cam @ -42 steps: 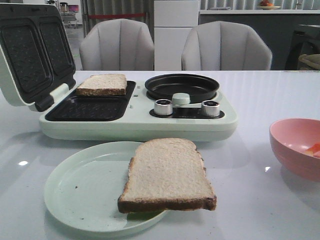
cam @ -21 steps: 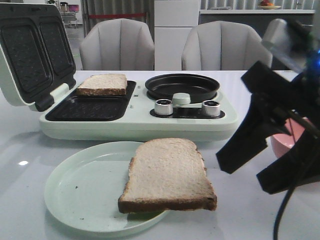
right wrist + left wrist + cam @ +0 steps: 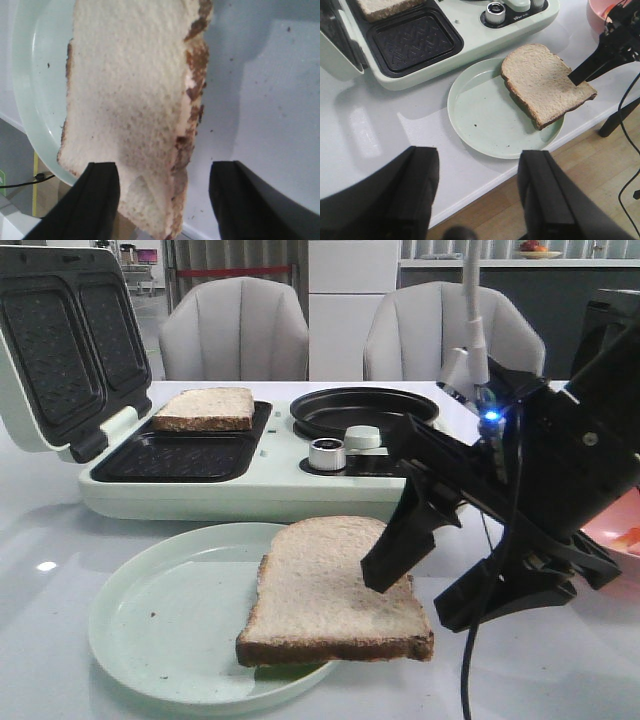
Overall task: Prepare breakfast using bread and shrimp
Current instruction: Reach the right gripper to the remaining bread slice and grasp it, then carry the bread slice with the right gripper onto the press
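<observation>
One bread slice [image 3: 320,590] lies on a pale green plate [image 3: 160,625], its right corner hanging over the rim. A second bread slice [image 3: 205,408] sits in the back tray of the sandwich maker [image 3: 270,490]. My right gripper [image 3: 412,598] is open, its black fingers straddling the overhanging corner of the near slice [image 3: 135,100] without closing on it. My left gripper [image 3: 479,155] is open and holds nothing, hovering over the table's front edge short of the plate [image 3: 485,115]. An orange-pink shrimp piece [image 3: 630,537] shows in the pink bowl [image 3: 605,525] at the far right.
The sandwich maker's lid [image 3: 60,340] stands open at the left, with a bare front tray [image 3: 175,455]. A black round pan [image 3: 365,410] and knobs [image 3: 327,454] sit on its right half. Two grey chairs [image 3: 235,330] stand behind the table.
My right arm came into view from the right and moved left and down. Its open fingers now sit around the corner of the slice on the plate. The bread has not moved.
</observation>
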`<state>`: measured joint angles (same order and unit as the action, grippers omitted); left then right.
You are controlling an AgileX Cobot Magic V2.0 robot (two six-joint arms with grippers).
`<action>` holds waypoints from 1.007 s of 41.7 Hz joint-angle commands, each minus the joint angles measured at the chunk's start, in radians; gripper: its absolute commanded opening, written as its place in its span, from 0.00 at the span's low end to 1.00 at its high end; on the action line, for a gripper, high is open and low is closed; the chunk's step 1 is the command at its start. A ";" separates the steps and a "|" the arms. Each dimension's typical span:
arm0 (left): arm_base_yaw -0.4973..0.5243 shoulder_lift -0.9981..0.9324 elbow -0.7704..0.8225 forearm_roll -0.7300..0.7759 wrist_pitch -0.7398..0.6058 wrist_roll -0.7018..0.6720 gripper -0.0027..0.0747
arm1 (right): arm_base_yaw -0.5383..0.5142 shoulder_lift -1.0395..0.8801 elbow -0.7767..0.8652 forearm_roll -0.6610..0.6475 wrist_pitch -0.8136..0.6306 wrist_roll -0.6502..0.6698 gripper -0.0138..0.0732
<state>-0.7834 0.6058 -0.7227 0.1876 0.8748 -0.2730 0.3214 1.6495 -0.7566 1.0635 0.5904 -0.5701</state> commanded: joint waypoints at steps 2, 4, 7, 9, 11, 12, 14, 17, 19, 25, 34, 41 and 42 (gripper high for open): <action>-0.008 0.002 -0.026 0.005 -0.073 0.005 0.57 | 0.000 0.008 -0.054 0.036 0.045 -0.016 0.74; -0.008 0.002 -0.026 0.005 -0.073 0.005 0.57 | 0.000 0.021 -0.065 0.036 0.062 -0.018 0.74; -0.008 0.002 -0.026 0.005 -0.073 0.005 0.57 | 0.000 0.034 -0.073 0.036 0.074 -0.028 0.69; -0.008 0.002 -0.026 0.005 -0.073 0.005 0.57 | 0.000 0.040 -0.074 0.036 0.078 -0.036 0.64; -0.008 0.002 -0.026 0.005 -0.073 0.005 0.57 | 0.000 0.042 -0.074 0.036 0.080 -0.043 0.57; -0.008 0.002 -0.026 0.005 -0.073 0.005 0.57 | 0.000 0.042 -0.074 0.036 0.080 -0.045 0.54; -0.008 0.002 -0.026 0.005 -0.073 0.005 0.57 | 0.000 0.042 -0.076 0.036 0.080 -0.048 0.48; -0.008 0.002 -0.026 0.005 -0.073 0.005 0.57 | 0.000 0.041 -0.078 0.036 0.077 -0.051 0.38; -0.008 0.002 -0.026 0.005 -0.073 0.005 0.57 | 0.000 0.040 -0.078 0.036 0.075 -0.051 0.34; -0.008 0.002 -0.026 0.011 -0.073 0.005 0.57 | 0.000 0.028 -0.078 0.036 0.074 -0.051 0.24; -0.008 0.002 -0.026 0.011 -0.073 0.005 0.57 | 0.000 -0.096 -0.081 0.036 0.075 -0.052 0.23; -0.008 0.002 -0.026 0.011 -0.073 0.005 0.57 | 0.000 -0.234 -0.130 0.040 0.079 -0.052 0.23; -0.008 0.002 -0.026 0.011 -0.073 0.005 0.57 | 0.000 -0.242 -0.139 0.043 0.079 -0.052 0.23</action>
<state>-0.7834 0.6058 -0.7227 0.1876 0.8731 -0.2730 0.3214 1.4907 -0.8403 1.0639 0.6453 -0.6078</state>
